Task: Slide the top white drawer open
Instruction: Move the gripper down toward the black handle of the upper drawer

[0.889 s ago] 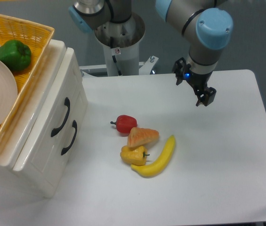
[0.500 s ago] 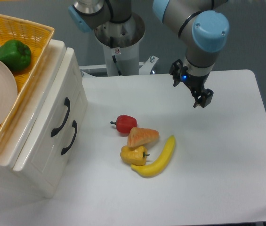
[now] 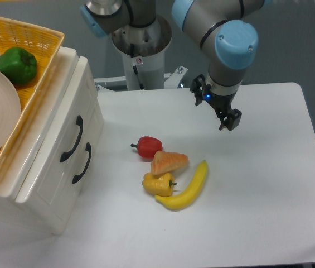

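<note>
Here, fixed camera view only:
Gripper: the black two-finger gripper [image 3: 229, 119] hangs above the white table [image 3: 269, 184], right of centre; its fingers are parted.
Drawer: the top white drawer [image 3: 62, 134], glossy cream plastic with a curved black handle [image 3: 72, 139], sits flush in the cabinet at the left (well apart from the gripper).
Second front: the lower drawer front [image 3: 76, 167] lies just beside it.
Basket: a woven yellow basket [image 3: 32, 33] rests on the cabinet.
Table items: a red pepper [image 3: 148, 147] and a yellow banana [image 3: 189, 187].
</note>
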You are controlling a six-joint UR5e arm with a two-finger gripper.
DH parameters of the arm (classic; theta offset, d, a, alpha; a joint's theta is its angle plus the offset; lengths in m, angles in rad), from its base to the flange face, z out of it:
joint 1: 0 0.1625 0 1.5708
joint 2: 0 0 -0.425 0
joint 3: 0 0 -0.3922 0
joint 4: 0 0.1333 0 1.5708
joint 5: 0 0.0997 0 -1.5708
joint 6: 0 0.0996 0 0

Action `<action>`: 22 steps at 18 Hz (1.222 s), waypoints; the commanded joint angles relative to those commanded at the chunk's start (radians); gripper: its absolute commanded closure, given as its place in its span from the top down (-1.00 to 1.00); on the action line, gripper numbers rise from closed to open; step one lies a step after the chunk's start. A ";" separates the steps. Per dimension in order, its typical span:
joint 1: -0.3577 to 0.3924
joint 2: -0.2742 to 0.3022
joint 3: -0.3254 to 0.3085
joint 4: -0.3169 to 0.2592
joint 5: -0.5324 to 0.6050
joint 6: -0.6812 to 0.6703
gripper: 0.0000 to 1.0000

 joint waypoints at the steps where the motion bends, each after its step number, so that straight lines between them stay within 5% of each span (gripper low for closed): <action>1: -0.005 0.003 0.000 0.000 -0.003 -0.027 1.00; 9: -0.089 -0.014 0.014 0.003 -0.120 -0.418 1.00; 22: -0.232 -0.060 0.046 0.008 -0.264 -0.840 1.00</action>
